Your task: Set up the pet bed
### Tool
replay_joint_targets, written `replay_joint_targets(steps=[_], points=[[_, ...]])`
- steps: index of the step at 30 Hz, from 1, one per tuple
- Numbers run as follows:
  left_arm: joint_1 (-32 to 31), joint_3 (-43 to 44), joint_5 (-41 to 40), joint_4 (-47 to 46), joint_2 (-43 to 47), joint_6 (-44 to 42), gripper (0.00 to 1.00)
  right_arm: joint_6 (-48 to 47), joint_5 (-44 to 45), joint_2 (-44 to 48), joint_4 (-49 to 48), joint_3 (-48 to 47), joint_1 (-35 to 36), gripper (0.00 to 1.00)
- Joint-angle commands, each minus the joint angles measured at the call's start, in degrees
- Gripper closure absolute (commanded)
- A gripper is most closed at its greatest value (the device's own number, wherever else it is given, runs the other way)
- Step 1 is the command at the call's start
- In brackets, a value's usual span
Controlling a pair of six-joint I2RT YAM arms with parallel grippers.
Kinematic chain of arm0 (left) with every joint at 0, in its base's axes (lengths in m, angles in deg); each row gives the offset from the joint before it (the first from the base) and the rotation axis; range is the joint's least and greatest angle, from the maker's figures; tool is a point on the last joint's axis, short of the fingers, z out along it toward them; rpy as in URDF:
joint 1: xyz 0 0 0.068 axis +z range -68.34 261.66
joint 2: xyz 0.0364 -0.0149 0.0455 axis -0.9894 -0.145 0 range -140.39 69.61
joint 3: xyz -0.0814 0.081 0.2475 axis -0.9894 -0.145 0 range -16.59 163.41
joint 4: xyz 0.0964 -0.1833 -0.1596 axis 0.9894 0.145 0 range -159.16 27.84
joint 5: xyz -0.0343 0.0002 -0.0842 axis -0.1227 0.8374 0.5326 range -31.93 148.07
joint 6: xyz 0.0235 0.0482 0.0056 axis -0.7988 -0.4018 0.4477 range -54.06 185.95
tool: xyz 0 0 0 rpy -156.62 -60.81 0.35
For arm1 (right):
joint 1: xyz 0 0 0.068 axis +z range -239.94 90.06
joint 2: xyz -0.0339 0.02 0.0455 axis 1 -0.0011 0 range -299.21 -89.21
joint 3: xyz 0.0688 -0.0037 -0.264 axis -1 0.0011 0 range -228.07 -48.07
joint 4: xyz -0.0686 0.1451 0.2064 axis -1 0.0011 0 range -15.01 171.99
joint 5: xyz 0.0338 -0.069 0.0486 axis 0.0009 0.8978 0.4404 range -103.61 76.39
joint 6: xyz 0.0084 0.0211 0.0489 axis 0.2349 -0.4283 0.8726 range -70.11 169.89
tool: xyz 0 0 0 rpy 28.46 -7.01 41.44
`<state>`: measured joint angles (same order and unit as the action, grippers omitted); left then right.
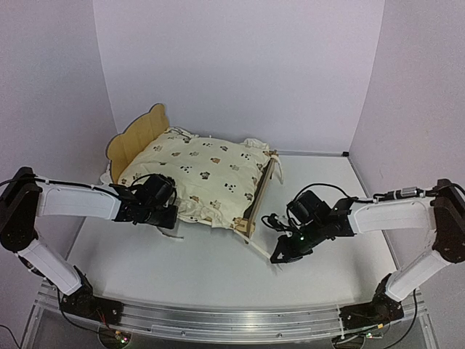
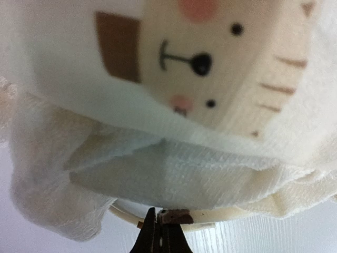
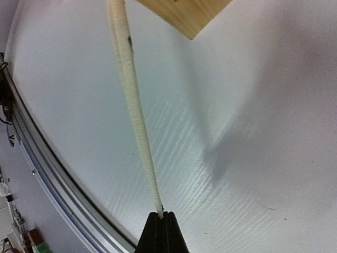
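The pet bed (image 1: 260, 195) sits at the back left of the white table (image 1: 218, 283), with a cream animal-print cover (image 1: 200, 171) heaped on top. The right gripper (image 3: 162, 219) pinches a cream tie (image 3: 134, 116) that runs to the frame's near-right corner. The left gripper (image 2: 159, 221) is closed tight against a cream cord (image 2: 210, 215) under the cover's ruffle (whether it actually holds the cord cannot be told).

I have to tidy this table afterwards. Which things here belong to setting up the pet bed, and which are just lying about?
In the job:
- pet bed
- cover
- tie, pinched by right gripper
- left gripper, shut against cord under cover's edge

Lying about:
- nothing loose seen; only the table and rail, both fixtures
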<state>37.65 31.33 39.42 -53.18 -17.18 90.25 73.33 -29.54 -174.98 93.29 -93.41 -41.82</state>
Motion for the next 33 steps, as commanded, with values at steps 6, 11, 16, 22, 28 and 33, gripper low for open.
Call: replay_joint_targets(steps=[6,11,16,22,28,33], points=[[1.5,-2.4,-4.6,4.3,8.1,3.5,0.63,-4.6,3.1,2.9,6.7,-9.0,-0.8,0.33],[1.6,-5.1,-8.0,5.1,13.7,5.6,0.39,-4.4,10.5,3.9,9.2,-15.1,-6.5,0.24],[1.6,-7.7,-11.1,5.0,19.7,7.7,0.38,-3.6,14.5,2.4,8.8,-24.4,-16.2,0.24],[1.6,-9.2,-9.5,1.7,22.2,8.3,0.41,-1.7,4.3,-12.3,8.0,-42.2,-24.7,0.32],[1.6,-10.1,-6.5,-3.7,20.0,7.9,0.44,-1.1,-2.3,-30.5,8.1,-62.7,-29.8,0.37],[1.6,-10.4,-4.6,-7.2,17.1,7.1,0.45,-3.5,-3.0,-42.0,8.2,-75.2,-29.9,0.38]])
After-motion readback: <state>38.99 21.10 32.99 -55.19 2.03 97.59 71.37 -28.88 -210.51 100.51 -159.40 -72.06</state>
